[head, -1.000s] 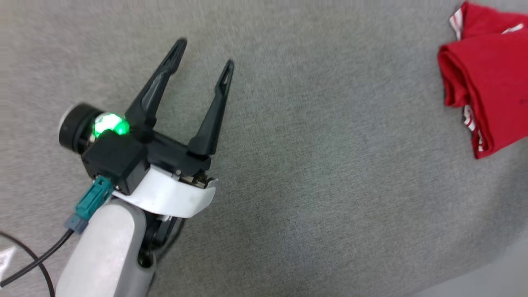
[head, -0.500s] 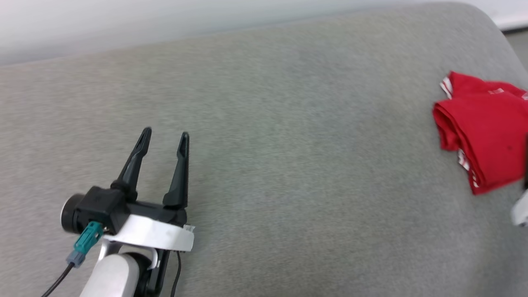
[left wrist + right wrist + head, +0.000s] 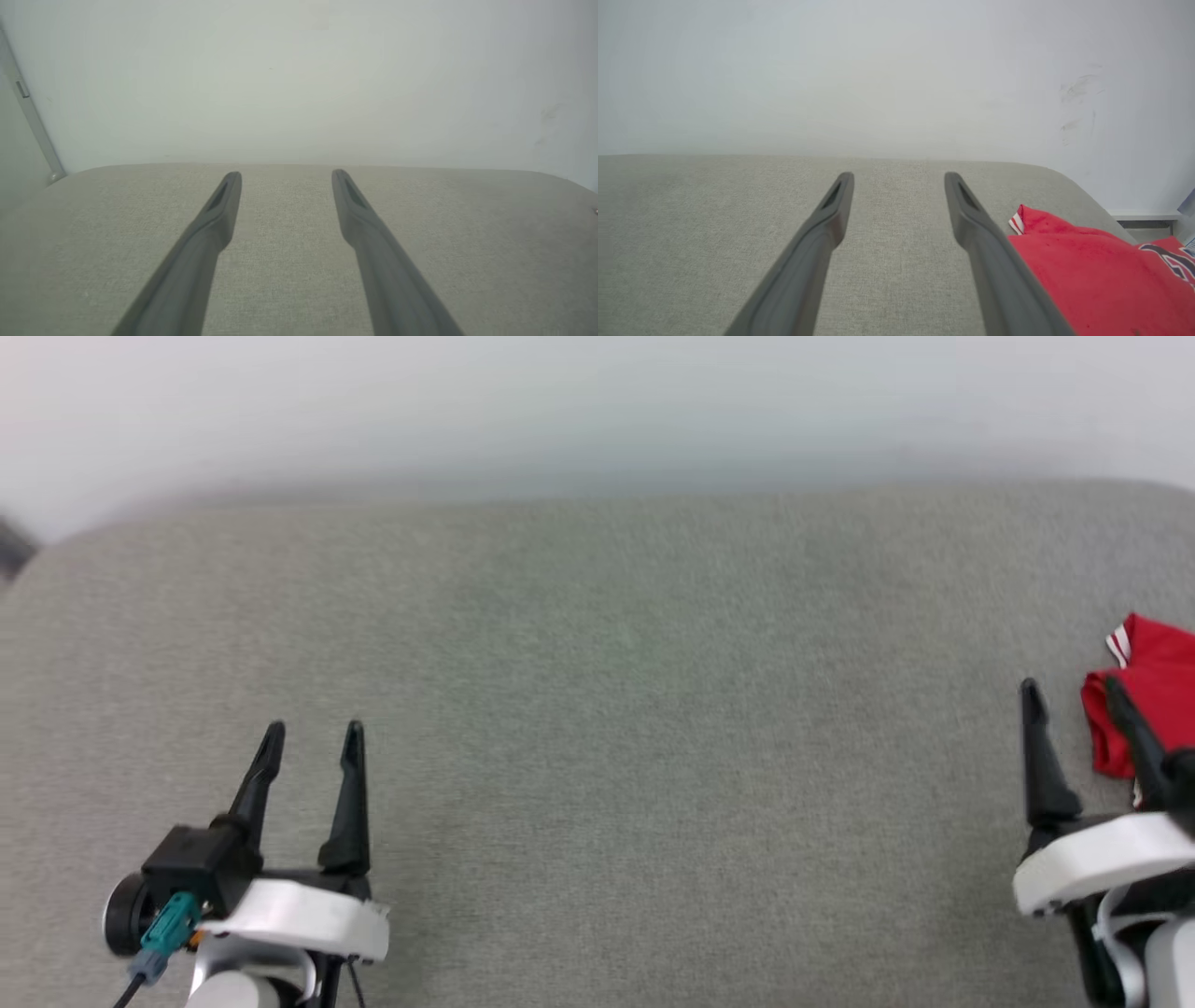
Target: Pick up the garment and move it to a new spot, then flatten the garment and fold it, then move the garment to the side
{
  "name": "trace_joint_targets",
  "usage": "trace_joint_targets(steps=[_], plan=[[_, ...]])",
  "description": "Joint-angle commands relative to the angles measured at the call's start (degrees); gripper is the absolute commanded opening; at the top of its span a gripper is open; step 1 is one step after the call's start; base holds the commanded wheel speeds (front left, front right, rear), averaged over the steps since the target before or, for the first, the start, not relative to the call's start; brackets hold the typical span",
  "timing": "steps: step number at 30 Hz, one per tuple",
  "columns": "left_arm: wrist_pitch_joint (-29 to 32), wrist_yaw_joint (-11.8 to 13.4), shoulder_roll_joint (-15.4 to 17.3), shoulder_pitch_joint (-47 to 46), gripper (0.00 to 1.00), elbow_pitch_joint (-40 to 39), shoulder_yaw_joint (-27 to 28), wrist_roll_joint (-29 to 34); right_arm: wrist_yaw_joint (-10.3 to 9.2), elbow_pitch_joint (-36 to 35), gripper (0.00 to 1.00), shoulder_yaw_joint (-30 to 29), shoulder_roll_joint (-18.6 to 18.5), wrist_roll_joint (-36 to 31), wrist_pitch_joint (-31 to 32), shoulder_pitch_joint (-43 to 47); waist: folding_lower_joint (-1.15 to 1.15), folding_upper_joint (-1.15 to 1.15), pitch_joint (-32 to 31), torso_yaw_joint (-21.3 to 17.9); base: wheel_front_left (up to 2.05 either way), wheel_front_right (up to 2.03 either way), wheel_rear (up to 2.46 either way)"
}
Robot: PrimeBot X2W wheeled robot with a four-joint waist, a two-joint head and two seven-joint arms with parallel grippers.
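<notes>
The garment [image 3: 1158, 691], a red folded bundle with a red-and-white striped edge, lies at the far right edge of the grey padded surface [image 3: 607, 728]. In the right wrist view the garment [image 3: 1087, 275] sits just right of my right finger, with dark lettering at its right end. My right gripper [image 3: 1071, 689] stands open at the lower right, beside the bundle and empty. At the lower left my left gripper [image 3: 313, 735] is open over bare fabric, far from the garment. The left gripper [image 3: 286, 174] holds nothing between its fingers.
A pale wall [image 3: 597, 411] runs behind the surface's far edge. The surface's rounded right corner [image 3: 1069, 179] lies just past the garment, with a strip of floor and baseboard [image 3: 1143, 219] beyond it.
The head camera has tilted up and turned, so the wall and my right gripper came into view and the garment slid to the right edge. Both grippers stay open.
</notes>
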Motion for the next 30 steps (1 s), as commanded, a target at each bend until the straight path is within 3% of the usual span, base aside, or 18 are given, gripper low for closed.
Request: trace_joint_targets(steps=[1, 14, 30], plan=[[-0.4, 0.2, 0.5, 1.1, 1.00, 0.6, 0.5, 0.1, -0.06, -2.0, 1.00, 0.7, 0.8, -0.4, -0.1, 1.9, 0.01, 0.00, -2.3, 1.5, 0.00, 0.00, 0.00], [-0.8, -0.5, 0.7, 6.2, 1.00, 3.2, -1.4, 0.3, -0.07, -16.1, 1.00, 2.0, 4.2, -0.9, 5.9, 15.5, 0.01, 0.00, -7.9, 0.9, 0.00, 0.00, 0.00], [-1.0, -0.5, 0.8, 6.1, 1.00, 4.9, -1.3, -0.3, -0.06, -17.2, 1.00, 1.9, 5.7, -1.3, 6.8, 16.9, 0.01, 0.00, -8.5, 0.3, 0.00, 0.00, 0.00]])
